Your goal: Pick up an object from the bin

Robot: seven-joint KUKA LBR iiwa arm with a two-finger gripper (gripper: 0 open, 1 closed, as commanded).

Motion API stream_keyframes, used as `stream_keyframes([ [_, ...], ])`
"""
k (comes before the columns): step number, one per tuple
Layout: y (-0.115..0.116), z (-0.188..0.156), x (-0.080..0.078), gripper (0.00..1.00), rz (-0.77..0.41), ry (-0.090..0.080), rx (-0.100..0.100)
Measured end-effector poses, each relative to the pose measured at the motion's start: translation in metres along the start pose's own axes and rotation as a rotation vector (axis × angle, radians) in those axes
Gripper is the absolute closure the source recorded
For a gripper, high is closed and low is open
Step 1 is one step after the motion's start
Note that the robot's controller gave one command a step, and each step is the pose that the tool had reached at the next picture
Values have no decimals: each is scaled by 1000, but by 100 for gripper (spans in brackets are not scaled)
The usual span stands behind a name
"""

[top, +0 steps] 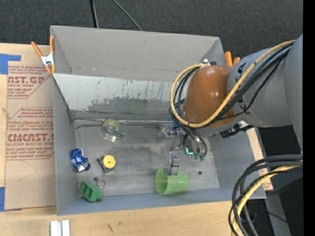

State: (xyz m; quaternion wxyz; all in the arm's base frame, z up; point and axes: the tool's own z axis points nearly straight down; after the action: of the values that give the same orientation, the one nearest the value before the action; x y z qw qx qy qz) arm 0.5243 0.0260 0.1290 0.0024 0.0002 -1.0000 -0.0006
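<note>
My gripper [173, 168] reaches down at the bin's front right, its fingertip at the rim of a light green plastic cup [171, 182] that lies on its side by the front wall. Whether the cup's wall sits between the fingers cannot be made out. A clear plastic lid or cup [112, 128] lies toward the back left of the floor.
A small yellow round thing [108, 162] lies left of centre. A blue and white crumpled thing [78, 160] rests by the left wall, and a dark green block [91, 191] sits in the front left corner. The arm with its orange cover hangs over the bin's right side.
</note>
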Motion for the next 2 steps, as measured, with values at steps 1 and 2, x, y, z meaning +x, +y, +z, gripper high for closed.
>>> stream_keyframes([
  [1, -30, 49, 39, 0, -408, -1, 2],
  [2, -32, 53, 41, 0, -740, 0, 6],
])
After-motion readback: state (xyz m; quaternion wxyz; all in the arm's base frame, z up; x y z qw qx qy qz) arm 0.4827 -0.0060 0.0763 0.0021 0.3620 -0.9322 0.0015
